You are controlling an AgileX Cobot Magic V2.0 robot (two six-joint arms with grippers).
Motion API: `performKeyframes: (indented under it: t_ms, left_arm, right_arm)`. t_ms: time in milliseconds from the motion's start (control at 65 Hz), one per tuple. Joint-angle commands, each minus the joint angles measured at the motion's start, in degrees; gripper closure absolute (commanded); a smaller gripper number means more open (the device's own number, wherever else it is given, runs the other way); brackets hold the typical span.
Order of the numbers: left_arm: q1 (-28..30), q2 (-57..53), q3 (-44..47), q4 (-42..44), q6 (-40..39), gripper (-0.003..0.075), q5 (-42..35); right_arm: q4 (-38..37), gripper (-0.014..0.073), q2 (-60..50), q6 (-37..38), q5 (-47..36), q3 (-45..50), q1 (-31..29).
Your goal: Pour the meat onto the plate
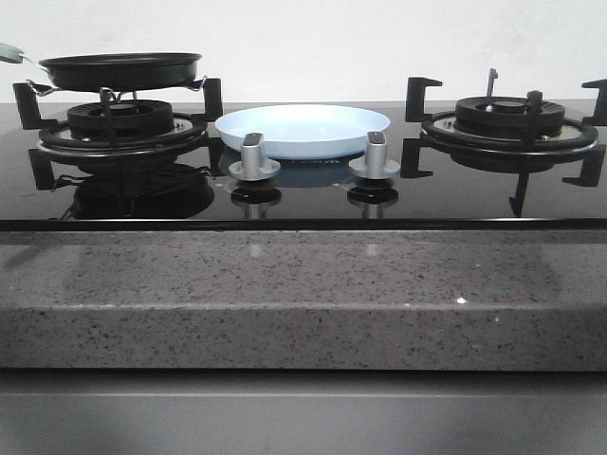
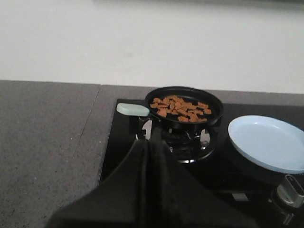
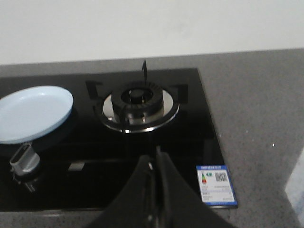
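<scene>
Black and pressed flat together, the two fingers of the left gripper (image 2: 151, 142) hold nothing. Just past their tips sits the small round black frying pan (image 2: 184, 107) on the left burner's black metal stand (image 2: 178, 137). Its pale green handle (image 2: 133, 109) sticks out to one side, close to the fingertips but not touching them. Inside the pan lies the meat (image 2: 180, 109), a flat heap of little light-brown pieces. Farther off to the side of the pan rests the wide pale-blue round plate (image 2: 268, 142), with nothing on it. A grey metal stove knob (image 2: 290, 191) stands in front of the plate.

The right gripper (image 3: 154, 166) is black too, and its fingers are also closed tight on nothing. Beyond them is the right burner with its shiny silver ring (image 3: 140, 107). A white and blue sticker (image 3: 216, 184) lies just beside this gripper on the black glass stove top (image 3: 185, 137). The grey speckled stone counter (image 3: 256, 109) spreads around the stove.
</scene>
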Motion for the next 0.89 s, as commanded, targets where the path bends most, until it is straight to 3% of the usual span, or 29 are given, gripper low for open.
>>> performKeyframes:
  t_ms: [0,385,477,600,693,770,877]
  left_arm:
    - [0.03,3.17,-2.06,-0.43,0.19,0.0741,-3.00]
    - [0.03,10.98,-2.06,-0.79,0.19,0.0736,-3.21]
    - [0.03,11.88,-2.06,-0.79,0.19,0.0644,-3.21]
    - [0.03,12.39,-2.06,-0.79,0.19,0.0346,-3.64]
    - [0.03,12.39,-2.06,-0.79,0.19,0.0165,-3.68]
    - [0.03,12.39,-2.06,-0.79,0.19,0.0147,-3.47]
    - [-0.10,12.39,-2.06,-0.79,0.19,0.0165,-3.49]
  right_arm:
    - [-0.52,0.0664,3.23,-0.56,-2.29,-1.77,-0.42]
    - [-0.34,0.0664,7.32,-0.56,-2.33,-0.97,-0.42]
    - [-0.34,0.0656,7.32,-0.72,-1.59,-0.97,-0.42]
    - [-0.34,0.0494,7.32,-1.97,-0.41,-0.97,-0.42]
    - [-0.28,0.0224,7.39,-2.66,-0.34,-1.17,-0.42]
    - [1.26,0.0095,8.19,-2.66,0.35,-1.96,-0.30]
    - [6.22,0.0095,11.86,-6.61,3.80,-5.07,0.66]
